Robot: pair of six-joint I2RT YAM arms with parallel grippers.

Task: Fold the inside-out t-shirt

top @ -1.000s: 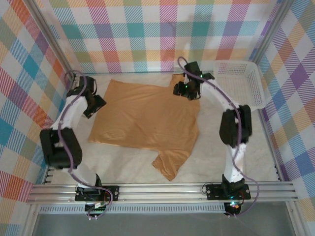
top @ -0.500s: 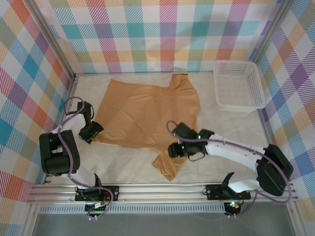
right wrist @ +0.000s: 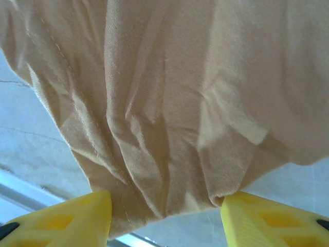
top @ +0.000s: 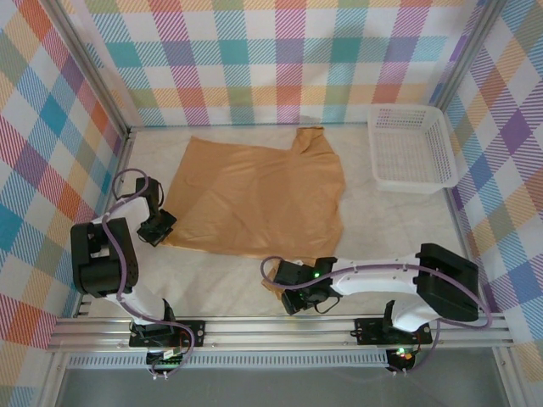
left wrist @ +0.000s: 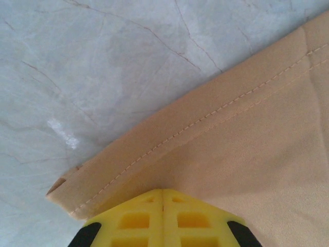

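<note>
- Left tool (top: 158, 227): closed. In its wrist view the two yellow fingers (left wrist: 133, 221) are pressed together, no gap between them, on the cloth at a hem corner of the inside-out t-shirt (left wrist: 247, 154).
- The stitched hem is seen running slantwise just ahead of the left tool (left wrist: 162, 218). The corner tip lies ahead and to its left. Bare pale desk (left wrist: 103, 62) is seen beyond the hem.
- Right tool (top: 290, 294): open. The fingers (right wrist: 61, 216) are held well apart, with a bunched, creased fold of the tan cloth (right wrist: 164, 103) hanging between them. The cloth's edge is touched by both fingertips. No grip is seen.
- Seen from above, the inside-out t-shirt (top: 254, 195) is spread mostly flat on the desk (top: 399, 229), tan, with one sleeve pointing to the far side.
- The body of the shirt extends from the left tool towards the right and the far side. It lies just beyond the right tool, whose body covers the near sleeve.
- Both arms are lowered close to the desk surface.
- A white mesh basket (top: 411, 157) is noted well away from the right tool, at the far right corner. It is apart from the shirt.
</note>
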